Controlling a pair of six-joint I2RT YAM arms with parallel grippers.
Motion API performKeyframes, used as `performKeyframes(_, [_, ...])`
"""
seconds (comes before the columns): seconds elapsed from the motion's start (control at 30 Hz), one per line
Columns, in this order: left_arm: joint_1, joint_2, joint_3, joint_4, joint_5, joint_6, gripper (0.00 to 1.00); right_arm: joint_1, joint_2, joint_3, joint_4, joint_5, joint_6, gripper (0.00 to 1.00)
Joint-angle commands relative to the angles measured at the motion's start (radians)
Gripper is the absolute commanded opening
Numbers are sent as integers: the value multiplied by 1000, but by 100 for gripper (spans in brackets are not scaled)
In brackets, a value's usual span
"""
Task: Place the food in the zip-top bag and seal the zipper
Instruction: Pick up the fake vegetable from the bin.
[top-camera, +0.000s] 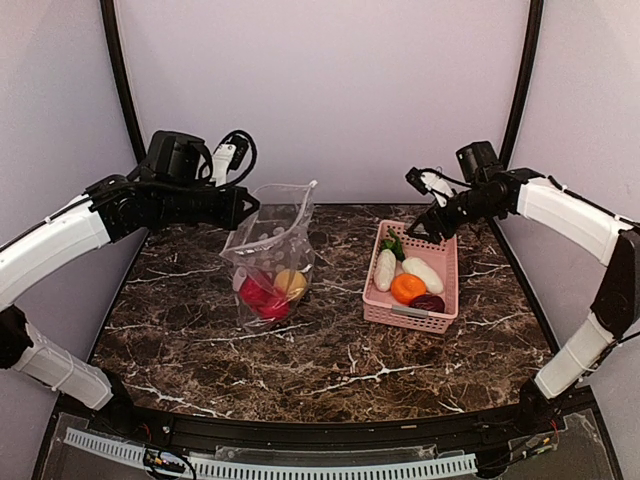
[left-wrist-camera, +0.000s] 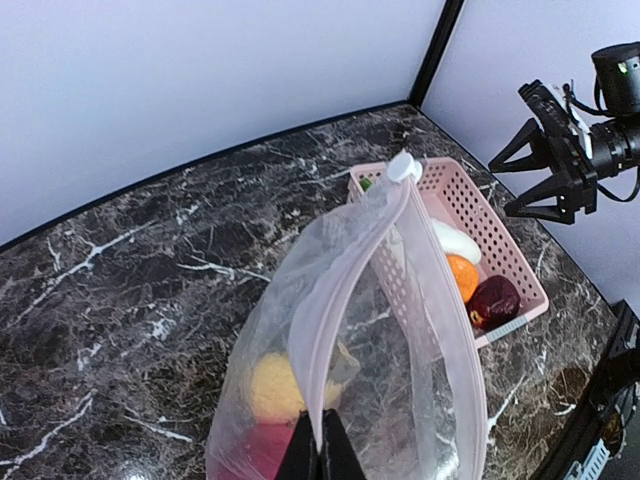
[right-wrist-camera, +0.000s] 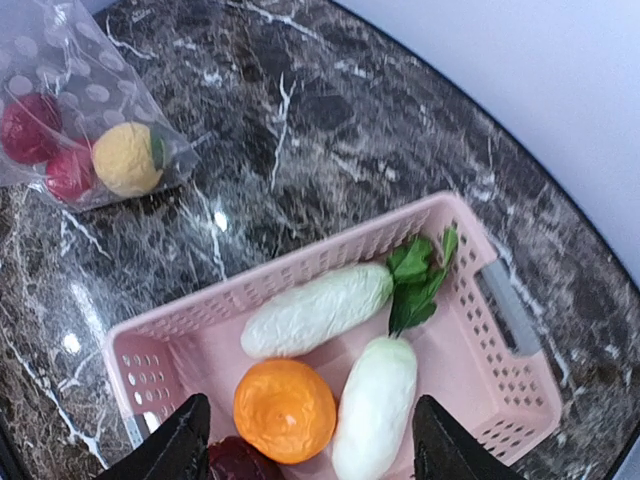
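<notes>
My left gripper (top-camera: 240, 208) (left-wrist-camera: 320, 440) is shut on the zipper (left-wrist-camera: 345, 290), holding the zip-top bag (top-camera: 272, 250) up with its mouth gaping. Red apples (top-camera: 262, 297) and a yellow fruit (top-camera: 291, 283) (left-wrist-camera: 272, 385) lie in the bag's bottom. My right gripper (top-camera: 432, 228) (right-wrist-camera: 315, 435) hangs open above the pink basket (top-camera: 445, 262) (right-wrist-camera: 300, 262) and touches nothing. In the basket lie an orange (right-wrist-camera: 285, 410), two white oblong pieces (right-wrist-camera: 315, 310) (right-wrist-camera: 375, 405), a green leafy piece (right-wrist-camera: 415, 280) and a dark red piece (right-wrist-camera: 235, 462).
The basket stands right of the bag on the dark marble table (top-camera: 330, 350). Pale walls close in the back and sides. A black frame post (left-wrist-camera: 438, 45) rises at the table's far corner.
</notes>
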Motion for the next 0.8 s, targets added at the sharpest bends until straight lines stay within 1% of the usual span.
performKeyframes(0.0, [0, -19, -76, 32, 147, -37, 1, -36, -10, -85, 3, -20, -26, 65])
performKeyframes(0.03, [0, -22, -94, 40, 155, -43, 1, -36, -6, -90, -14, -24, -34, 65])
performKeyframes(0.1, [0, -27, -113, 70, 167, -57, 1, -36, 8, -94, -48, -20, -50, 68])
performKeyframes(0.23, [0, -27, -111, 81, 191, -73, 1, -36, 37, -102, -85, -4, -93, 83])
performKeyframes(0.3, [0, -30, -111, 91, 202, -77, 1, -36, 49, -110, -87, 0, -117, 88])
performKeyframes(0.5, [0, -37, -121, 95, 217, -94, 1, -20, 104, -108, -109, -19, -172, 92])
performKeyframes(0.6, [0, -42, -130, 93, 221, -93, 1, 4, 139, -112, -113, 24, -202, 93])
performKeyframes(0.77, [-1, -44, -141, 86, 219, -99, 1, 42, 180, -118, -101, 87, -205, 93])
